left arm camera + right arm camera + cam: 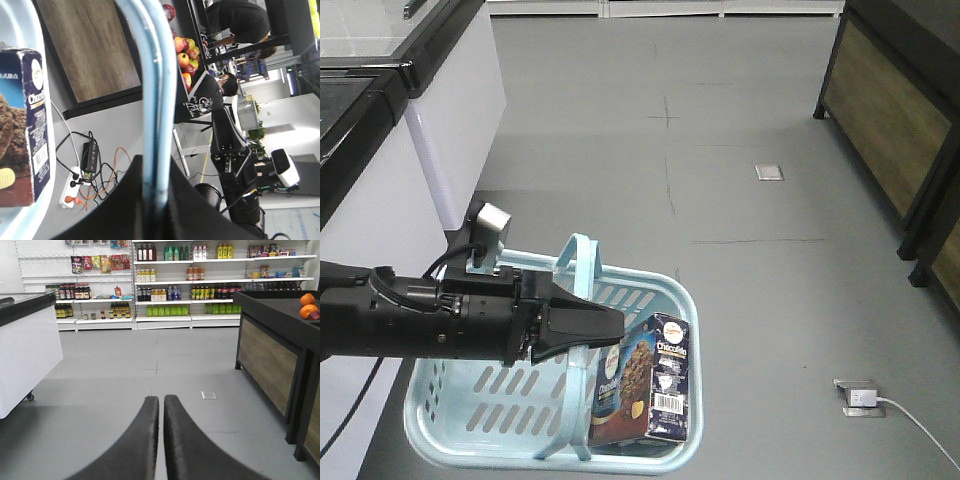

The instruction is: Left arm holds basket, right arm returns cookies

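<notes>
Cookies [645, 385] box is seen upright inside the basket [430, 440], just beyond the left gripper [612, 328], which is closed on the handle [577, 255]. Right gripper [161, 400] is pressed together w/ nothing held. Box is judged light, stiff but crushable; grasp is advised across narrow sides, approx. near top

You are looking along the two light blue plastic hoop handles [152, 100], which run up the middle of the picture pressed side by side. At the bottom they pass between the black pointed fingers [117, 205] of the left gripper [155, 167], which close on them from both sides. On your left, the dark navy rectangular cookie box [22, 125] stands inside the light blue plastic basket [20, 227] (barcode side towards you). Beyond the rim, a white power strip [70, 192] with tangled black and orange cables lies on the grey floor [115, 130], near a brown wood-panelled stand [85, 45]. Red and yellow fruit [182, 50] is piled further off.
</notes>
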{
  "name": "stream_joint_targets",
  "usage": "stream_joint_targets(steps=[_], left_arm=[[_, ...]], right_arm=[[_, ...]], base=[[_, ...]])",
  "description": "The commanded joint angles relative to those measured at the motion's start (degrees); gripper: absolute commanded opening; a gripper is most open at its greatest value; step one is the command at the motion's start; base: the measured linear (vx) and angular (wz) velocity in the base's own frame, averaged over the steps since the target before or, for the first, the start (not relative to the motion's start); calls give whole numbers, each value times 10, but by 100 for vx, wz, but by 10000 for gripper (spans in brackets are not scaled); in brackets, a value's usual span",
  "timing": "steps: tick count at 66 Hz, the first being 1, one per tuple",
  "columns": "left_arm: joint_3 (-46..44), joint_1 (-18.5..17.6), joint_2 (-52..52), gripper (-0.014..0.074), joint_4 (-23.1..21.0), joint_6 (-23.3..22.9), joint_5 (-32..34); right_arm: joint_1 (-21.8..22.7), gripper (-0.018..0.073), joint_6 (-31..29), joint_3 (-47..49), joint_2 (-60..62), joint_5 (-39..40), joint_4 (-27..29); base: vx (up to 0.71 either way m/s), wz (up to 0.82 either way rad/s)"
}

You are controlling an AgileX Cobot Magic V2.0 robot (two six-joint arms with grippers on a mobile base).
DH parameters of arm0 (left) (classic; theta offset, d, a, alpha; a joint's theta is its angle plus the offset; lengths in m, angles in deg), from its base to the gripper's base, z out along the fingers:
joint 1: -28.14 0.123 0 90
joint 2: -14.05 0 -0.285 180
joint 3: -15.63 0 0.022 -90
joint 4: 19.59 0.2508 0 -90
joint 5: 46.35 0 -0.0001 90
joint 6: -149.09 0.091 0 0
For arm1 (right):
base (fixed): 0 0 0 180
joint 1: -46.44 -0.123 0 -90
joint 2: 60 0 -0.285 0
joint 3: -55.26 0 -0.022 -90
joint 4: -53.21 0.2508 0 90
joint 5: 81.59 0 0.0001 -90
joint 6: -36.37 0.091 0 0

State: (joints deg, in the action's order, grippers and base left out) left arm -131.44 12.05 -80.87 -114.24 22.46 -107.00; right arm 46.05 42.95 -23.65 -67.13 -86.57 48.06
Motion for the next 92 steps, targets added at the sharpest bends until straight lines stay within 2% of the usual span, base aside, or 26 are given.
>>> stream_joint_targets(steps=[1,92], left_arm=[[-22,-4,25,-3,-75,8,-52],[-22,-4,25,-3,-73,15,-59]], right_arm=[[4,-10,-5,-9,7,41,-1],[4,-10,-5,-9,7,41,-1]], base=[[0,0],[0,0]])
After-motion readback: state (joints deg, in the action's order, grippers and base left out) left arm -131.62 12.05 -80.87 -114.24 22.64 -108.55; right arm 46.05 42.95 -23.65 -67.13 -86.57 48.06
